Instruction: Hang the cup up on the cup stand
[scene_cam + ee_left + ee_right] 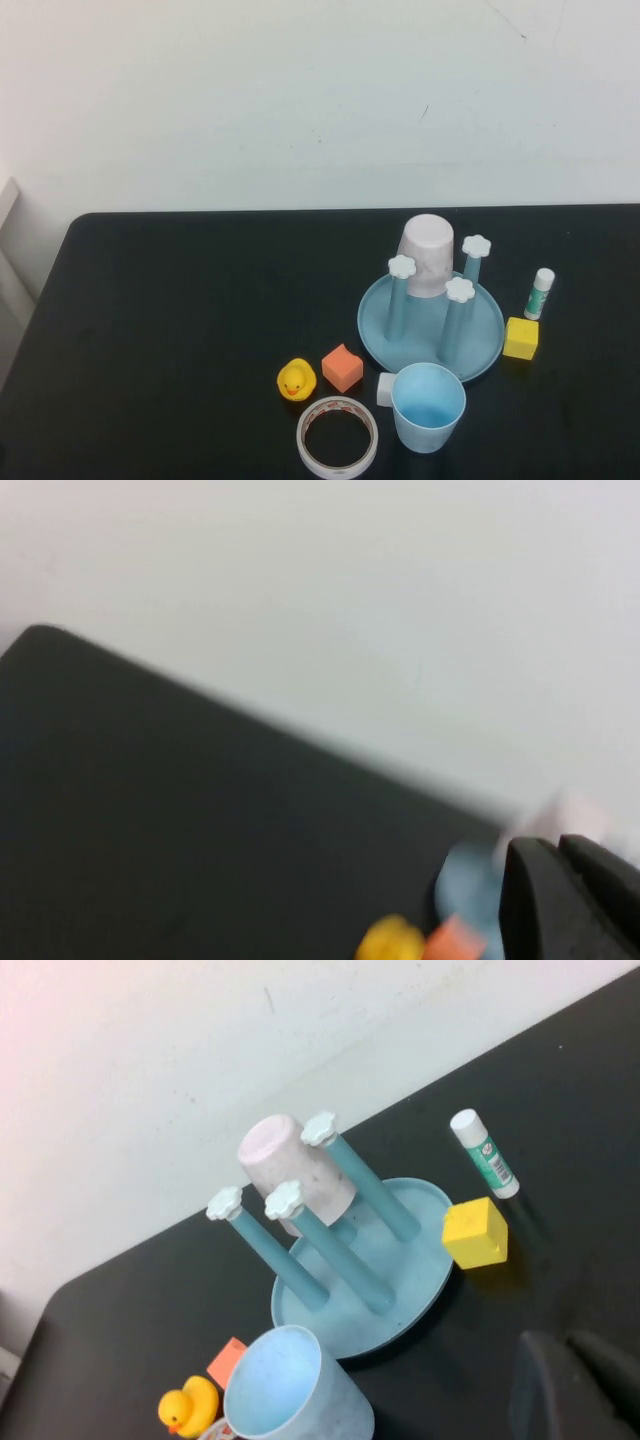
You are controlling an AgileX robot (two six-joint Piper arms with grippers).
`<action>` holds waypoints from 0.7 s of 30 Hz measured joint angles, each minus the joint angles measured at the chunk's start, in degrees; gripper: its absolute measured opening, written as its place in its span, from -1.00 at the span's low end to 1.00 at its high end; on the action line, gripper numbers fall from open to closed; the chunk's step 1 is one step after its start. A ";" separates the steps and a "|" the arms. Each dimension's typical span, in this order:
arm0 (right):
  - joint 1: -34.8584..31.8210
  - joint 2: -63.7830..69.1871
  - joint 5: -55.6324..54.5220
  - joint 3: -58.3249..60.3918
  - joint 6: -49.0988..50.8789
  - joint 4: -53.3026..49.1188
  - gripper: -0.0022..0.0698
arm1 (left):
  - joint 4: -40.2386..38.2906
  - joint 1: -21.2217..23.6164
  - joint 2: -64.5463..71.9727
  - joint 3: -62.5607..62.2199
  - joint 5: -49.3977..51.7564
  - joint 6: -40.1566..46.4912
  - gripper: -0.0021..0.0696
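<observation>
Cup (429, 407): light blue tumbler, upright, mouth up, near front edge of black worktop (180, 320), just in front of cup stand (487, 345), rim close to the tray's edge; contact not clear. Stand: round blue tray w/ three upright posts showing, each capped by a white flower knob (460, 290). Pale pinkish cup (428, 256) sits inverted at the stand's rear, over a fourth post presumably hidden.

Around: small white block (385, 389) touching or just beside cup on its left; orange cube (342, 368) further left; yellow duck (296, 380) beside that; tape roll (338, 437) lying flat at front edge. Right of stand: yellow cube (521, 338), glue stick (540, 294) standing behind it.

High view: no arms visible. Right wrist view adds: right hand (575, 1385) as dark fingers pressed together, holding nothing, above worktop near yellow cube, well apart from cup. Left wrist view (blurred): left hand (570, 900), fingers likewise closed and empty, over bare worktop; duck, orange cube, blue shape only as smears.
</observation>
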 joint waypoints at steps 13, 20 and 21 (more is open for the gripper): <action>0.00 0.00 0.32 0.00 -2.32 0.40 -0.94 | 10.84 -0.14 46.28 -34.98 30.04 29.68 -0.95; 0.00 0.00 0.53 0.00 -6.14 2.15 -0.94 | 23.43 -10.34 67.82 -50.00 37.17 26.18 -0.95; 0.00 0.00 0.54 0.00 -7.34 2.81 -0.94 | 26.46 -12.98 70.55 -52.00 37.88 24.16 -0.95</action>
